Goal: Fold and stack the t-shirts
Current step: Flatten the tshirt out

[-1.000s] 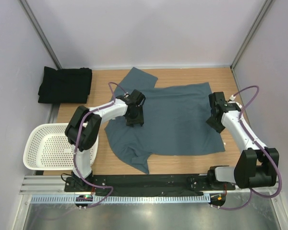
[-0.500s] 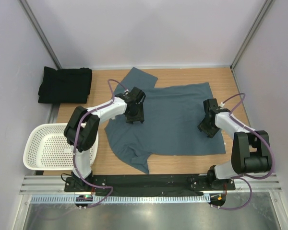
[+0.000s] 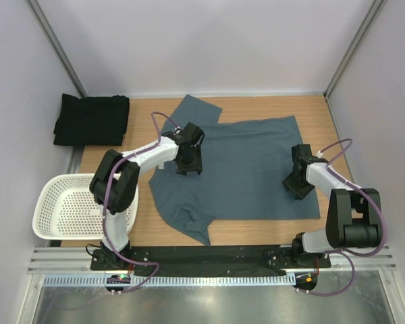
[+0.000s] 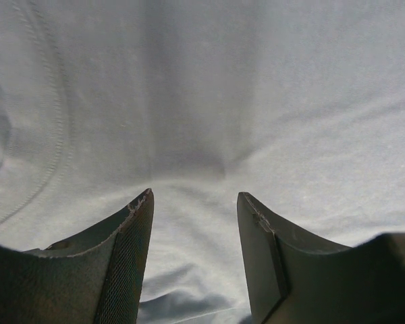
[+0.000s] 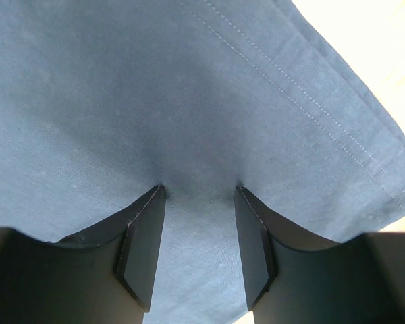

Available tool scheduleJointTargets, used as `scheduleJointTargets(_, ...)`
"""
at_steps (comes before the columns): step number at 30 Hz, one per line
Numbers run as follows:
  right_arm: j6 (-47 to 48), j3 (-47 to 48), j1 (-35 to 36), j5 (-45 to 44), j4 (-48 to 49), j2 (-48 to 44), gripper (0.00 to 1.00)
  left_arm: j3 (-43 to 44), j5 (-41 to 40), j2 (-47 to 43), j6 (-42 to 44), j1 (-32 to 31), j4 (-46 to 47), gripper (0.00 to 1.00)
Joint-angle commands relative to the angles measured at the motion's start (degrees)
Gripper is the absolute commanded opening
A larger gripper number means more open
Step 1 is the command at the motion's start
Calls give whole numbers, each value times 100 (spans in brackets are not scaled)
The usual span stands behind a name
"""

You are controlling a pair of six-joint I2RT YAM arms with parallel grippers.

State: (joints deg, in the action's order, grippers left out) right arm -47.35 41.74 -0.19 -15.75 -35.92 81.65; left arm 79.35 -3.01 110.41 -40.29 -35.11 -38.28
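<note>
The slate blue-grey t-shirt point(image 3: 243, 169) lies spread flat on the wooden table, sleeves to the left and hem to the right. My left gripper point(image 3: 189, 164) hovers over its left part near the collar, open, with both fingertips point(image 4: 143, 200) just above flat cloth point(image 4: 202, 101). The right gripper point(image 3: 298, 183) is down on the shirt's right side near the hem, also open. Its tips dent the fabric point(image 5: 155, 101) and a stitched hem point(image 5: 337, 128) runs beside them. Neither pair of jaws pinches any cloth. The black t-shirt point(image 3: 91, 120) lies folded at the far left.
A white perforated basket point(image 3: 50, 209) hangs over the table's near left edge. Grey walls close in the back and both sides. Bare wood point(image 3: 310, 115) shows beyond the shirt at the far right and along the front point(image 3: 256, 229).
The right arm has lowered its gripper onto the near right part of the shirt, jaws a little wider. The left gripper has hardly moved.
</note>
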Motion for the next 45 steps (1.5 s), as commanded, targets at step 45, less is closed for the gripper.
scheduleJointTargets(45,1782,3324,1723,2006,621,2093,75,-2406,-297,-3237,-1332,-2429,-294,47)
